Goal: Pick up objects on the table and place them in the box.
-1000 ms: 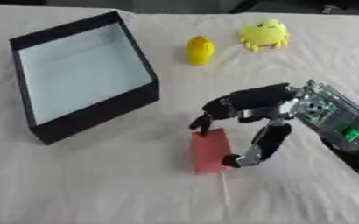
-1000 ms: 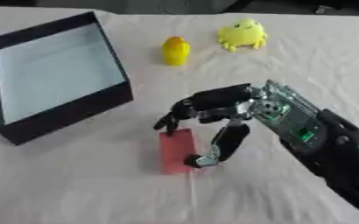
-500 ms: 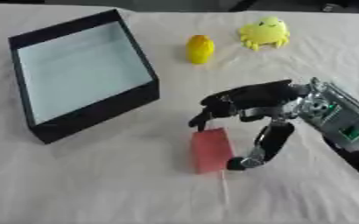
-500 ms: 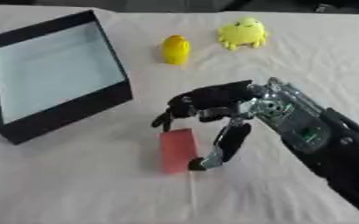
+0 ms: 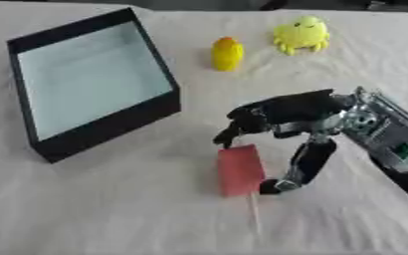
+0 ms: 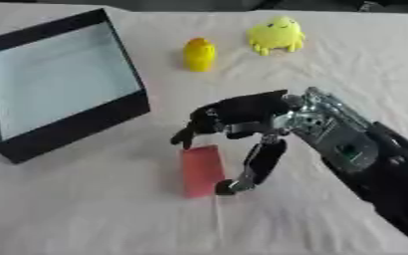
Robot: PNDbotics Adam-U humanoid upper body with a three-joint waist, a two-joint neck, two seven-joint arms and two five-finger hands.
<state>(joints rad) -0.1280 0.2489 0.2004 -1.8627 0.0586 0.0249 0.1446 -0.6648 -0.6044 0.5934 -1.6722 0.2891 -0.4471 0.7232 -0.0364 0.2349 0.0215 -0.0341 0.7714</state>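
A flat red block (image 5: 241, 170) lies on the white cloth in the middle. My right hand (image 5: 299, 112) arches over it from the right. Its curled fingers (image 5: 234, 133) touch the block's far end, and the thumb (image 6: 247, 172) is close to its near right corner. A small yellow rounded toy (image 5: 228, 53) and a yellow-green figure with legs (image 5: 301, 35) rest at the back. The black box (image 5: 103, 129) with a pale floor stands at the left, nothing inside it. My left hand shows in neither view.
The cloth (image 5: 112, 209) covers the whole table. The box stands a short way left of the red block. My right forearm (image 6: 373, 159) crosses the lower right corner.
The fingers have opened a little at the red block's far end. The block, the toys and the box have barely moved.
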